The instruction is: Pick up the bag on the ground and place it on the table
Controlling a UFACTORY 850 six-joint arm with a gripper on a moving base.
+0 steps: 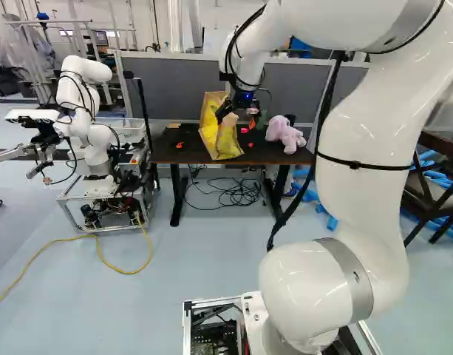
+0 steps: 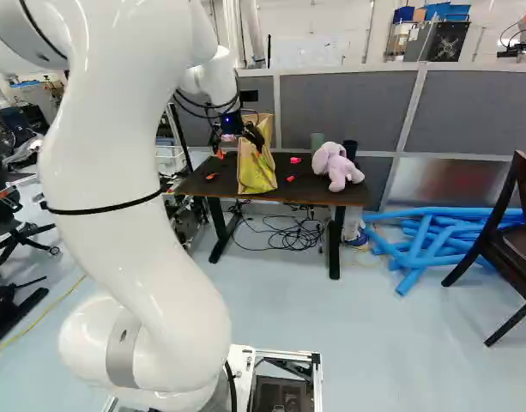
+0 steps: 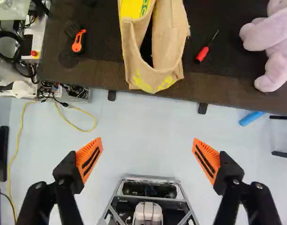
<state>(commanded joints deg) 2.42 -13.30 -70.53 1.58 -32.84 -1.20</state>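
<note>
The glossy white arm (image 1: 359,185) looms closest, its black two-fingered gripper (image 2: 236,137) spread wide, orange pads (image 3: 89,159) well apart. Ahead, the tan-and-yellow woven bag (image 3: 171,51) stands on the dark brown table (image 3: 101,75), between an orange-and-black cutter (image 3: 77,41) and a red-handled screwdriver (image 3: 202,54).

The bag (image 3: 173,44) looks like rough woven cloth, the desk (image 3: 218,77) matt and finely textured. The arm (image 1: 366,200) is smooth and glossy, the toy (image 2: 334,165) fuzzy plush. At the right base view's right edge, the chair (image 2: 510,244) looks wooden.
</note>
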